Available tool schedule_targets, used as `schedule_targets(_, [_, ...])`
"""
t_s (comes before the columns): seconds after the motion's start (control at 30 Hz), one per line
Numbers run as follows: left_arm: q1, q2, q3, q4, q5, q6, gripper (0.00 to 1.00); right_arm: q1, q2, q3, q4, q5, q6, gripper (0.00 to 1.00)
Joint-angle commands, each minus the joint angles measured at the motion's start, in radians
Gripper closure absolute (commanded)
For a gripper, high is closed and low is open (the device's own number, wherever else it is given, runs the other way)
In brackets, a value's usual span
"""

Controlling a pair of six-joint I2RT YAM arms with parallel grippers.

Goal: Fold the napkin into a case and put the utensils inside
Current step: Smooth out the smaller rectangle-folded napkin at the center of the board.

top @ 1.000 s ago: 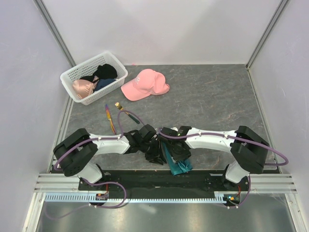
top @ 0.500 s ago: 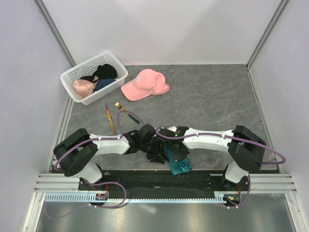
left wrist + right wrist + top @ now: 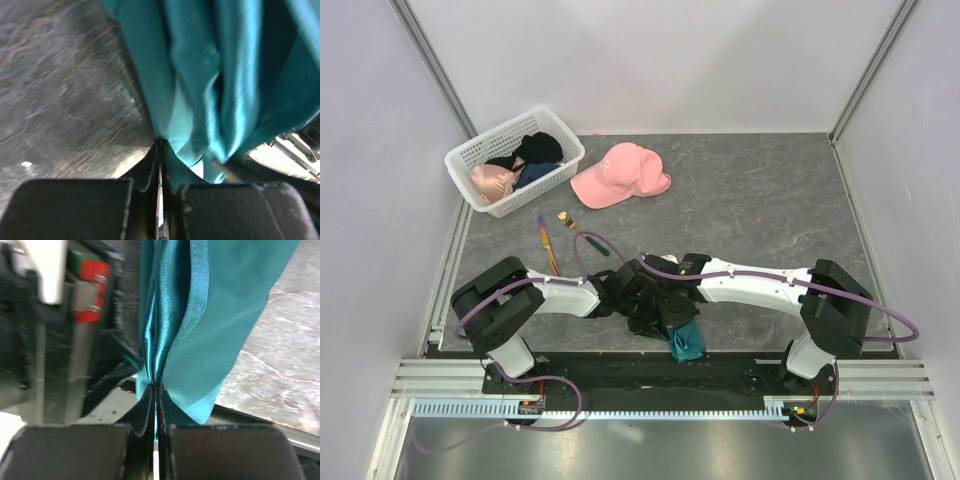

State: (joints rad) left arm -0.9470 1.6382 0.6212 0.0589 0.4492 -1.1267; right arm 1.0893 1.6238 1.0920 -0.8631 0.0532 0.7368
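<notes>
Overhead camera is looking down from behind my bases (image 3: 660,375) over the table (image 3: 770,200). Wrist cameras are peering close past my fingers (image 3: 75,205), both sharing the napkin (image 3: 200,75).

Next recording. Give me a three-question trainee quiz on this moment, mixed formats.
1. True or false: the napkin lies spread flat, untouched by either gripper.
2. Fill in: in the top view, the pink cap lies to the ___ of the white basket.
3. Where is the fork? A) in the white basket B) on the table, beyond the arms C) wrapped in the napkin
Key: 1 false: the left gripper and right gripper both pinch it, bunched; 2 right; 3 B.
</notes>
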Motion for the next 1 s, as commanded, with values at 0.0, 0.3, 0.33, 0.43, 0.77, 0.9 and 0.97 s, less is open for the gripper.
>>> schedule_targets(0.0, [-0.013,0.011,0.035,0.030,-0.009,-0.035,0.98,0.004,-0.012,0.019,0.056,-0.076,0.047,1.00])
schedule_targets(0.3, [-0.015,-0.044,-0.001,0.015,-0.027,-0.042,0.96,-0.008,0.024,-0.136,0.222,-0.101,0.065,1.00])
schedule_targets(0.33, [-0.015,-0.057,-0.008,0.004,-0.030,-0.039,0.94,-0.012,0.024,-0.144,0.226,-0.098,0.064,1.00])
schedule_targets(0.43, [-0.007,-0.118,-0.018,-0.053,-0.050,-0.022,0.85,-0.019,0.008,-0.161,0.234,-0.087,0.059,1.00])
schedule_targets(0.77, [0.208,-0.314,-0.008,-0.197,-0.026,0.082,0.80,-0.031,-0.077,-0.192,0.242,-0.104,0.059,0.83])
schedule_targets(0.9, [0.258,-0.233,0.076,-0.176,0.012,0.094,0.82,-0.034,-0.107,-0.185,0.254,-0.110,0.062,0.78])
schedule_targets(0.97, [0.266,-0.187,0.100,-0.131,0.028,0.088,0.82,-0.038,-0.116,-0.185,0.269,-0.139,0.062,0.75])
